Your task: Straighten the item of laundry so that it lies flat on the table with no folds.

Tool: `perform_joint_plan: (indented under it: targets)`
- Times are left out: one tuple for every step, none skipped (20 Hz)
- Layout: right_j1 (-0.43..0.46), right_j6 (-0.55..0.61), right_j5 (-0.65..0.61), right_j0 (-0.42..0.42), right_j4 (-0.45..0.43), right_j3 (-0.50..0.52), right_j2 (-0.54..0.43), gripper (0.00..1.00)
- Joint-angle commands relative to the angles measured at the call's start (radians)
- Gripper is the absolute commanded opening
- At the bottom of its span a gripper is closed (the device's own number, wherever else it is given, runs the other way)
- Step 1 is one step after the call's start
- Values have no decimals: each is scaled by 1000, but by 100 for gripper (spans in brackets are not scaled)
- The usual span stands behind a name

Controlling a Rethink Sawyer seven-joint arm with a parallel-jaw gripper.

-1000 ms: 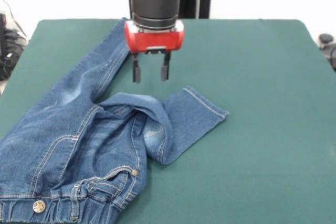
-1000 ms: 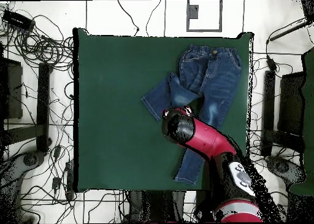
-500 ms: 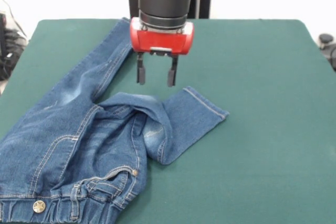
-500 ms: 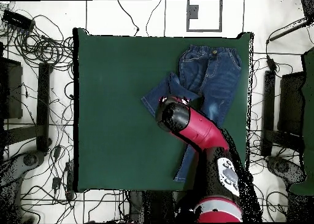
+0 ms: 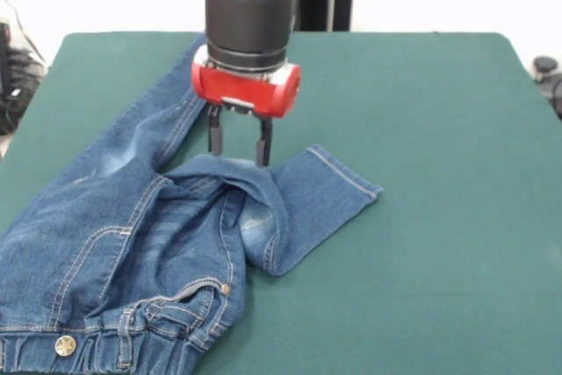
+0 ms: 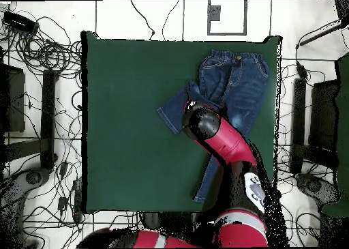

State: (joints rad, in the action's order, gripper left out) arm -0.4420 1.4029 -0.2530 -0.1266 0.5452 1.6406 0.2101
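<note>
Hand [image 5: 237, 146] spread open, fingertips at fold of jeans [image 5: 132, 243]; one leg doubled over on worktop [image 5: 439, 217].

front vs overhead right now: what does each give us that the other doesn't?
Front only: the open tool, fingertips at the folded blue denim leg, plus the jeans' metal button at the gathered waistband.

Overhead only: the whole small blue denim jeans outline, including the straight leg's hem beyond the red and black arm, all edges of the dark green felt-covered table, and floor cables.

Both: one leg folded across, the other straight; the arm above the fold.
</note>
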Motion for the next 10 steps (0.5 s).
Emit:
perform_joint_plan:
  targets:
    - [90,469,-26,106,144,-7,48,100]
    - [90,491,-17,117,160,-1,52,100]
    - [89,512,-8,128,177,5,57,100]
    - [90,533,-1,142,191,11,64,100]
    - [90,553,6,153,204,16,70,100]
    - [96,575,7,173,215,16,91,100]
    - [100,596,3,190,222,17,111,100]
    - [104,617,-1,207,230,17,130,100]
    - [103,632,-18,218,231,18,145,100]
    - [100,645,-27,226,234,21,148,100]
